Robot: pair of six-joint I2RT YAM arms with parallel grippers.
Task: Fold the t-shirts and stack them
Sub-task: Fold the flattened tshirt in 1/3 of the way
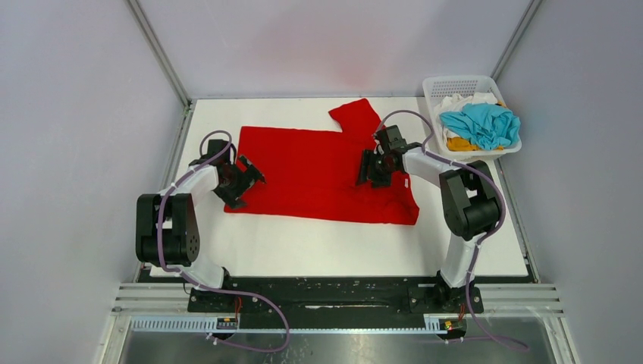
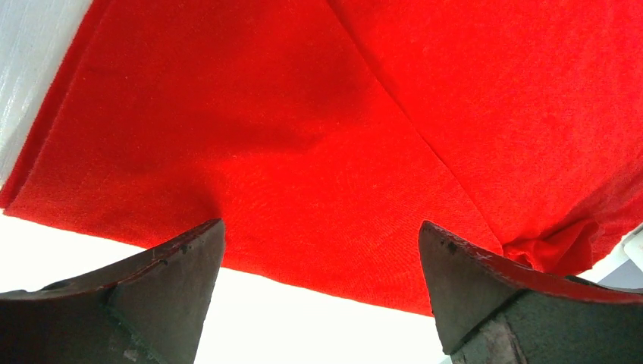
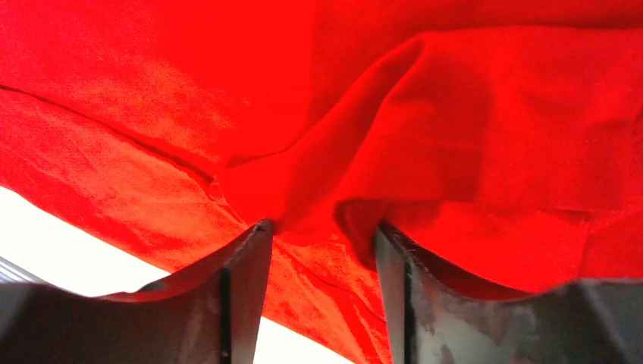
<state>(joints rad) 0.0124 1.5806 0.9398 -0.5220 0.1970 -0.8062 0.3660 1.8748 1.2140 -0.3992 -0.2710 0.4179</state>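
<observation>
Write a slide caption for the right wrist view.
Right gripper straddling a bunched fold of the red t-shirt, with the white table beneath.

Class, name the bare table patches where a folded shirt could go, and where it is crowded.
Free: the white table strip between the red t-shirt and the arm bases. Crowded: the far-right basket, heaped with shirts.

Both arms share one build. The left arm [image 1: 186,189] and right arm [image 1: 425,161] have rounded white shells between chunky black joint housings. A lilac cable [image 1: 203,144] loops out just behind the left tool [image 1: 244,180], and another cable [image 1: 409,112] behind the right tool [image 1: 377,167]. The left fingers [image 2: 174,280] are matt black wedges. The right fingers [image 3: 243,288] match, with edges possibly scuffed.
</observation>
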